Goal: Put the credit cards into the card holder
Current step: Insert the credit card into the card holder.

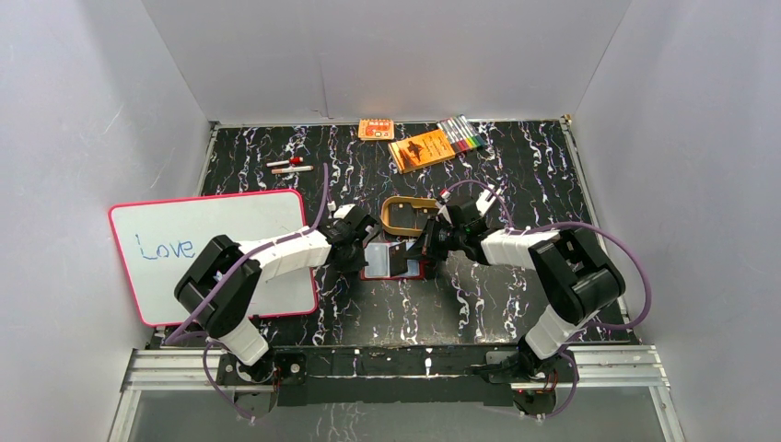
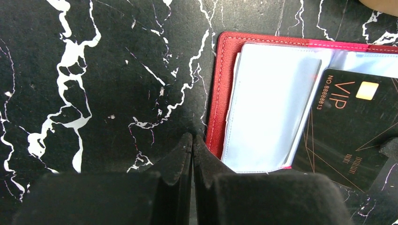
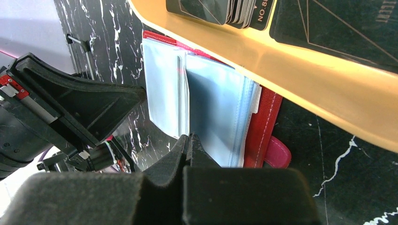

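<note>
The dark red card holder [image 1: 370, 273] lies open in the middle of the table, its clear sleeves up; it also shows in the left wrist view [image 2: 225, 93] and the right wrist view [image 3: 265, 126]. A black VIP credit card [image 2: 347, 126] stands tilted over the sleeves [image 1: 397, 261]. My right gripper [image 3: 188, 138] is shut at the card's near edge, over the right part of the holder [image 1: 425, 252]. My left gripper [image 2: 192, 138] is shut and empty, its tips at the holder's left edge [image 1: 364, 256]. Several more dark cards [image 3: 338, 28] lie in the yellow tray.
The tan-yellow oval tray [image 1: 396, 204] sits just behind the holder; its rim [image 3: 281, 61] overhangs the sleeves in the right wrist view. A whiteboard [image 1: 212, 253] lies at the left. Orange packets [image 1: 422, 149], markers [image 1: 460, 136] and small pens [image 1: 290, 167] lie at the back.
</note>
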### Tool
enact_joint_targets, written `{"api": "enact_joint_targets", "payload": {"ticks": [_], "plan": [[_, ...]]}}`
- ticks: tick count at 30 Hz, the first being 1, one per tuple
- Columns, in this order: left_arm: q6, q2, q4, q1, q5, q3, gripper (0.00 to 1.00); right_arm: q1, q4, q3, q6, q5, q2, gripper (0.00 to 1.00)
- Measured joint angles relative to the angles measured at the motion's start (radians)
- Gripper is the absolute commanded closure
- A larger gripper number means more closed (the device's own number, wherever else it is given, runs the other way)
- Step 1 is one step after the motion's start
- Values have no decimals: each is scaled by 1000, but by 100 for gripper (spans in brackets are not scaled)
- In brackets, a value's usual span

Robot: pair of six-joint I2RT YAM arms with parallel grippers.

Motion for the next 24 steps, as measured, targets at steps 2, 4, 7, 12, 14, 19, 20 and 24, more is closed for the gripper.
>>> {"api": "enact_joint_targets", "payload": {"ticks": [2, 4, 7, 12, 14, 19, 20, 24], "plan": [[0, 0, -2, 0, 0, 0, 100, 3, 5, 0, 0, -2, 0, 100], [0, 6, 1, 0, 3, 0, 100, 5, 10, 0, 1, -2, 1, 100], [0, 10, 13, 1, 8, 1, 100, 11, 16, 1, 2, -2, 2, 100], [1, 11, 15, 2, 11, 1, 100, 15, 32, 9, 13, -5, 19, 100], [2, 11, 15, 2, 13, 1, 100, 16, 46, 10, 26, -7, 29, 100], [2, 11, 15, 3, 17, 1, 100, 16, 71, 11, 48, -13, 51, 100], [3, 11, 15, 3, 18, 1, 100, 16, 74, 11, 52, -13, 53, 100], [4, 11, 16, 3, 19, 0, 100, 16, 79, 11, 63, -12, 55, 100]]}}
